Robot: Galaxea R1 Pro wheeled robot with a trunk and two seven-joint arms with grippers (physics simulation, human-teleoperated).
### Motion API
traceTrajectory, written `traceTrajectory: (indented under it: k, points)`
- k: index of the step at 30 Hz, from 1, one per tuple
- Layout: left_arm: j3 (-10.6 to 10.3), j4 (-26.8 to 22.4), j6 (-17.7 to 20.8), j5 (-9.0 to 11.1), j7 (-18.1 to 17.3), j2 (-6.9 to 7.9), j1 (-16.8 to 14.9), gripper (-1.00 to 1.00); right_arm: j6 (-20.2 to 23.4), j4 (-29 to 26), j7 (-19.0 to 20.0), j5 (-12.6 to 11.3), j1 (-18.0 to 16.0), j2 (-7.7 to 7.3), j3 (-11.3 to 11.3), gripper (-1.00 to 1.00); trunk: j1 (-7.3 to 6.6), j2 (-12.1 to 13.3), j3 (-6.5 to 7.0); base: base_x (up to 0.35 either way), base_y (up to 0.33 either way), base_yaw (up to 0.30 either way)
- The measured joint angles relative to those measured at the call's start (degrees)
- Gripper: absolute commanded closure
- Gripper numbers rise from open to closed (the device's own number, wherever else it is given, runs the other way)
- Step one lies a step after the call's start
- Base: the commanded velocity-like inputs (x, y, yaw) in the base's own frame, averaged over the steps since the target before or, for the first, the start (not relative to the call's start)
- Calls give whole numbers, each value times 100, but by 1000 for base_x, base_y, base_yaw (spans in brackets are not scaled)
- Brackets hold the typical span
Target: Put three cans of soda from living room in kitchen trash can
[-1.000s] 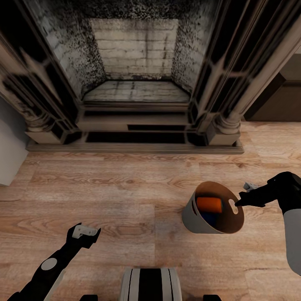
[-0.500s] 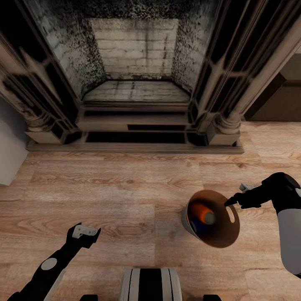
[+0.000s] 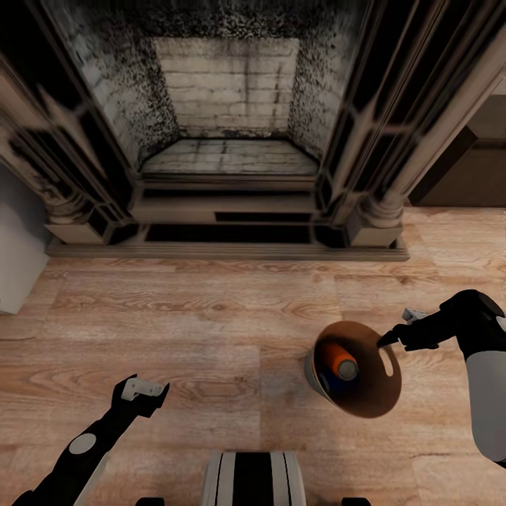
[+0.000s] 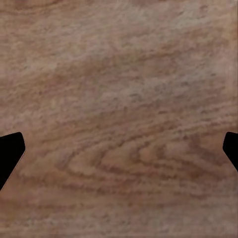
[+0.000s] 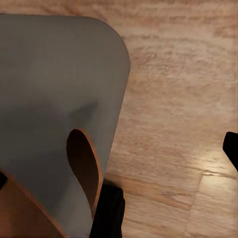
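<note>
Trash can: the tash can (image 3: 379, 393) is on the wood floor (image 3: 211, 323), in front of the brick fireplace (image 3: 228, 126). It tips so its open mouth faces up toward the head camera.
Inside the bin: an orange-red can (image 3: 340, 360) stands on end, silver top up. A dark blue can (image 3: 327, 379) sits low beside it. I cannot tell if a third can is there.
Bin colours: pale grey outside (image 5: 54, 104), brown inside.
Right gripper: the right gripper (image 3: 388, 340) is open at the rim, next to the handle slot (image 3: 388, 362).
Left gripper: the left gripper (image 3: 144, 388) hangs low over bare floor, holding nothing, fingers (image 4: 9, 153) wide apart.
</note>
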Motion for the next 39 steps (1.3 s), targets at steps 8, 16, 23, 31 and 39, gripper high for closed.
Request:
traceTrajectory:
  k: [8,16,23,31,39]
  points:
    - [-6,2,8,-21,-4,-1,0,-100,0,-2,-4,8,3,9,7,-100,-21,11,177,0,0,0]
    - [-7,8,9,-33,-6,-1,0,-100,-4,-8,-22,12,8,28,4,-100,-41,21,355,0,0,0]
    - [-7,24,16,-51,-4,-2,0,-100,-4,-9,-33,12,15,31,17,-100,-59,31,510,0,0,0]
    - [-7,26,21,-49,-2,-2,0,-100,-4,-9,-61,12,32,43,24,-100,-80,41,687,0,0,0]
    - [-7,21,18,-43,10,-2,0,-100,-97,-9,-80,15,40,46,25,-100,-101,52,864,0,0,0]
